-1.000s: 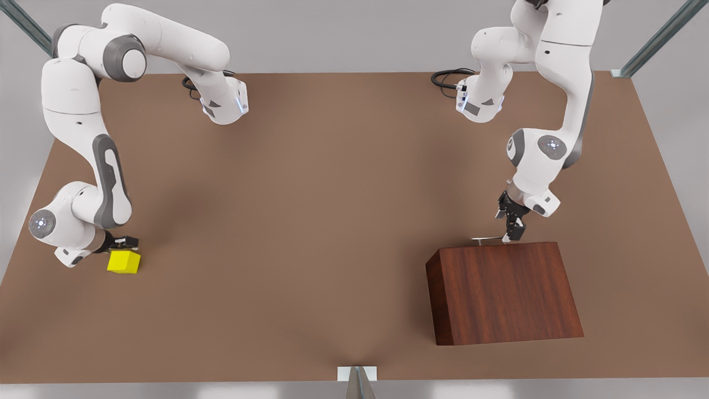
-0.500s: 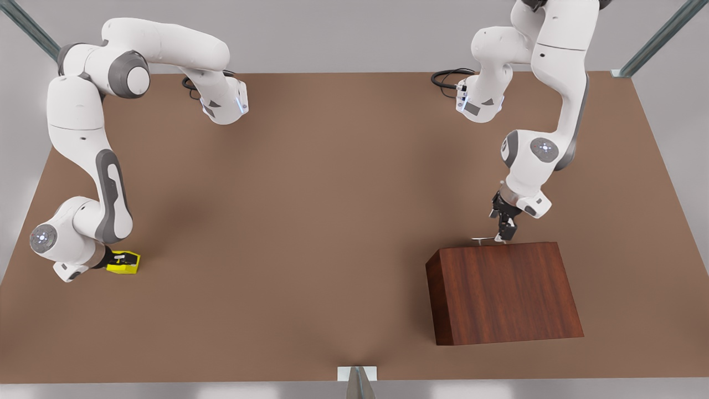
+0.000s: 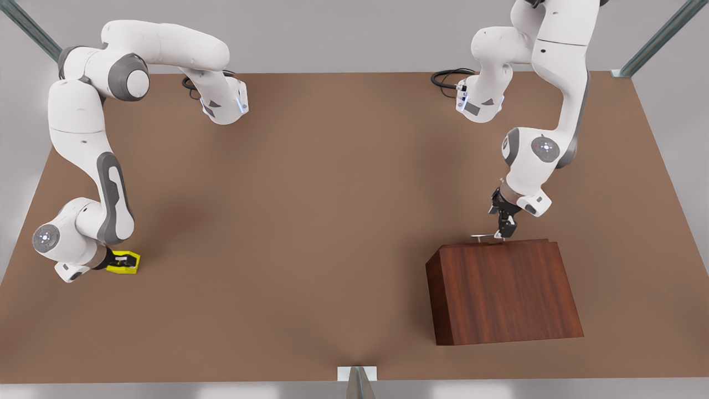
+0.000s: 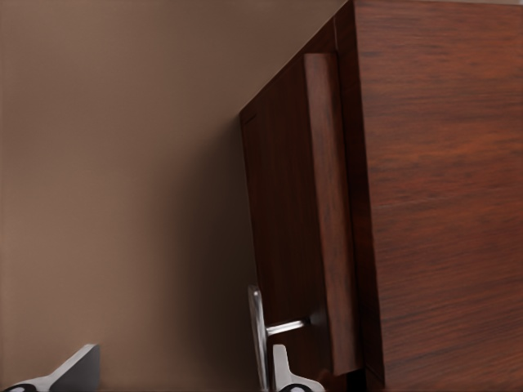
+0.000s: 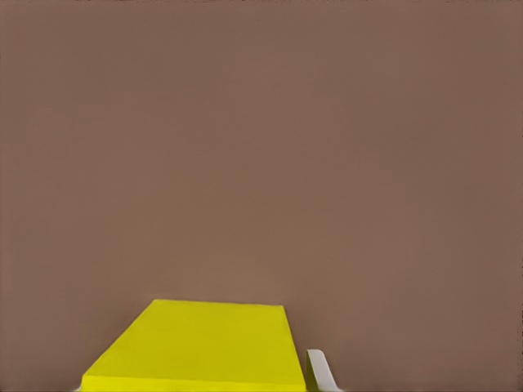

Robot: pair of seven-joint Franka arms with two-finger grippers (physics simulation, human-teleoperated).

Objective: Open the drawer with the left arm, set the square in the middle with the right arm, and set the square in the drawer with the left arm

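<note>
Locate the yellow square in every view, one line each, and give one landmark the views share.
Front view: the square sits near the front view's left edge, in the right gripper.
Left wrist view: not in it.
Right wrist view: the square, close up.
Shared landmark: the brown tabletop.

The brown table (image 3: 332, 166) I work over runs wide under a plain grey wall (image 3: 343, 33), with a slanted metal strut (image 3: 659, 39) at each far corner. Two black cables (image 3: 447, 77) curl on its far edge, and a small white bracket (image 3: 357, 373) sits midway along the near edge.
</note>
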